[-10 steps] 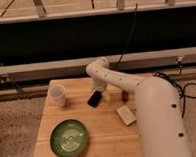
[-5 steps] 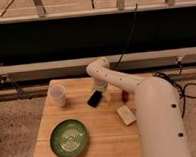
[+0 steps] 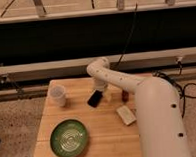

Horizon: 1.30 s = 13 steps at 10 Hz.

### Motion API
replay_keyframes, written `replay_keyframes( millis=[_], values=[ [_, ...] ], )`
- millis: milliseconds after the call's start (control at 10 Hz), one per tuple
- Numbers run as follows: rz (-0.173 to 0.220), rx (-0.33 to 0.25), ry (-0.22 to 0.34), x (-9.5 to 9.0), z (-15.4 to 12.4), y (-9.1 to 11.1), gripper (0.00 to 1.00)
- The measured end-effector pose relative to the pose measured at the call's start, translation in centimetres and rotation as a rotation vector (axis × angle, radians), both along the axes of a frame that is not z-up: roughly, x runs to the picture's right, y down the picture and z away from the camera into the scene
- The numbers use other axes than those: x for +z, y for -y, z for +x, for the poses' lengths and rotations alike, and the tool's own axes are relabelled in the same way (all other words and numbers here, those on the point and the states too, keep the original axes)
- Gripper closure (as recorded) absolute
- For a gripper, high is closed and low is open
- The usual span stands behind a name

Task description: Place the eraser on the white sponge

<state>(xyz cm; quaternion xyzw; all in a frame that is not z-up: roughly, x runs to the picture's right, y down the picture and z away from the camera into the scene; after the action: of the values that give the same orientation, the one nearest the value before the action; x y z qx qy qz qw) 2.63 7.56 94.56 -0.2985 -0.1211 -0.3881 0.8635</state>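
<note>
The eraser (image 3: 95,98), a small flat black block, lies tilted on the wooden table (image 3: 95,138) near its back middle. My gripper (image 3: 100,89) hangs from the white arm (image 3: 153,109) right over the eraser's upper right end; whether it touches the eraser is unclear. The white sponge (image 3: 126,115), a cream flat block, lies on the table to the right of and nearer than the eraser, next to the arm and apart from the eraser.
A white cup (image 3: 58,95) stands at the table's back left. A green plate (image 3: 69,139) lies at the front left. A reddish-brown elongated object (image 3: 125,95) stands behind the sponge. A dark wall and cables run behind the table.
</note>
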Motion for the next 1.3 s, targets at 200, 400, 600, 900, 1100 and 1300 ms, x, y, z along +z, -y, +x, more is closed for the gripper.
replay_keyframes(
  millis=[200, 400, 600, 900, 1100, 1300],
  values=[
    [0.002, -0.001, -0.001, -0.05, 0.11, 0.11, 0.2],
    [0.002, -0.001, -0.002, -0.04, 0.16, 0.09, 0.2],
    [0.002, -0.004, -0.003, -0.02, 0.27, 0.1, 0.2],
    [0.001, -0.007, -0.003, 0.0, 0.39, 0.15, 0.2],
    [0.001, -0.009, -0.003, 0.0, 0.47, 0.2, 0.2],
    [0.002, -0.01, -0.004, 0.03, 0.54, 0.24, 0.2]
  ],
)
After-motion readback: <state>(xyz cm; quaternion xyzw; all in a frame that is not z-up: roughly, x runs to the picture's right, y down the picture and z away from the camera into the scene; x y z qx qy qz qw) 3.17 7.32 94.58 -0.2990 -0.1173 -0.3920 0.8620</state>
